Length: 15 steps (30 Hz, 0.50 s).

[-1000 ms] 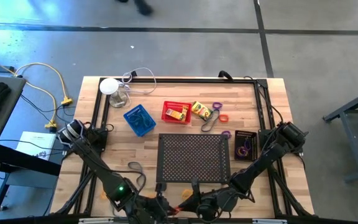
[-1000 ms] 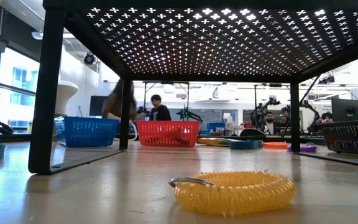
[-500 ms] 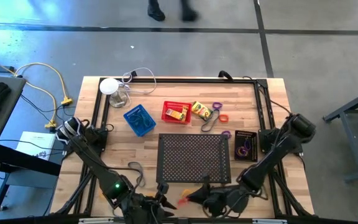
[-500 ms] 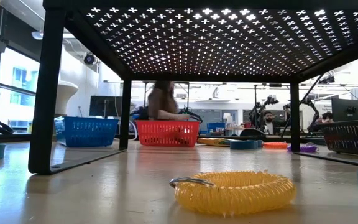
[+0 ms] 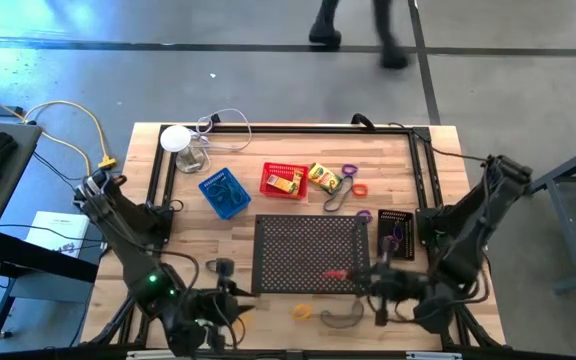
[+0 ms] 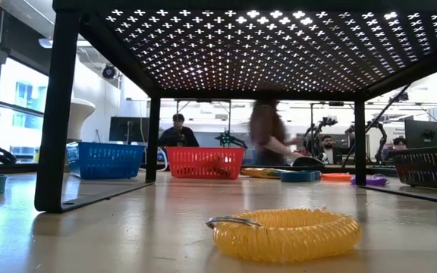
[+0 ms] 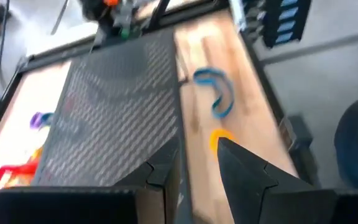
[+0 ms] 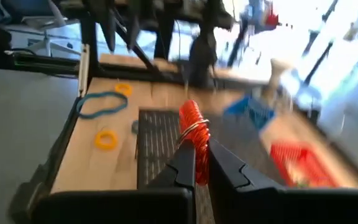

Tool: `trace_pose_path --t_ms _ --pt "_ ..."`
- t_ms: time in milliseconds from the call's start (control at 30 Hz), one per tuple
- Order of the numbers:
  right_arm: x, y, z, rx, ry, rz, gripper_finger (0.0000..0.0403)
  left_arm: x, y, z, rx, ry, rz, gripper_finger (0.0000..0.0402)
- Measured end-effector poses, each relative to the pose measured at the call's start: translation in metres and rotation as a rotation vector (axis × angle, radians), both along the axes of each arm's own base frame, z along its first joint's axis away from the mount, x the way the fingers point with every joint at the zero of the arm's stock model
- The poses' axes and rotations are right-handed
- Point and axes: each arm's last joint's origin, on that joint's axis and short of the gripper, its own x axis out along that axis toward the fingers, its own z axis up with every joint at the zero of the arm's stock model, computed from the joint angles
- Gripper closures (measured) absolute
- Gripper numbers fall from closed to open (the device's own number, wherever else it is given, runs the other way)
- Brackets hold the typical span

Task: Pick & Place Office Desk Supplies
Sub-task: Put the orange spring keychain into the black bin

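— Grippers first: what does each one have?

— Right gripper point(image 8: 197, 163) is clenched on a red coiled band point(image 8: 194, 134); the coil stands up from between its fingers. In the high view that band point(image 5: 335, 272) shows over the near part of the black perforated tray point(image 5: 311, 235), with the right gripper point(image 5: 376, 288) just off the tray's near right corner.

— And the left?

— Left gripper point(image 7: 194, 168) has its fingers parted with nothing between them. It sits near the worktop's point(image 5: 268, 220) near edge, left of the tray, pointing along the near strip of wood.

— What lies on that strip?

— A yellow coiled band point(image 5: 302, 311) and, just to its right, a larger dark loop point(image 5: 340, 318), both flat on the wood and apart from either gripper. The low view has the yellow band point(image 6: 283, 233) lying in front of the tray's legs.

— Where are the other supplies?

— Beyond the tray: a blue basket point(image 5: 222, 193), a red basket point(image 5: 284, 181) with a yellow crayon box point(image 5: 284, 184) inside, a second crayon box point(image 5: 324, 178) beside it, and a few small bands, purple point(image 5: 349, 171) and orange point(image 5: 359, 189). A black basket point(image 5: 395, 232) stands to the tray's right with coloured bands in it.
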Motion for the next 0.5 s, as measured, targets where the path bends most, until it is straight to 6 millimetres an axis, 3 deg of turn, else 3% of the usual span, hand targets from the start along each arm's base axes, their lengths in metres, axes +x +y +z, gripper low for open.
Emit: trace_pose_path --t_ms 200,500 --pt "-0.024 -0.023 -0.006 0.216 0.092 -0.148 0.0398 -0.005 0.013 -0.002 0.038 0.09 0.001 0.0302" --pt "-0.053 -0.059 0.003 0.59 0.34 -0.27 0.0399 -0.01 0.029 0.004 0.039 0.135 0.029 0.0303"
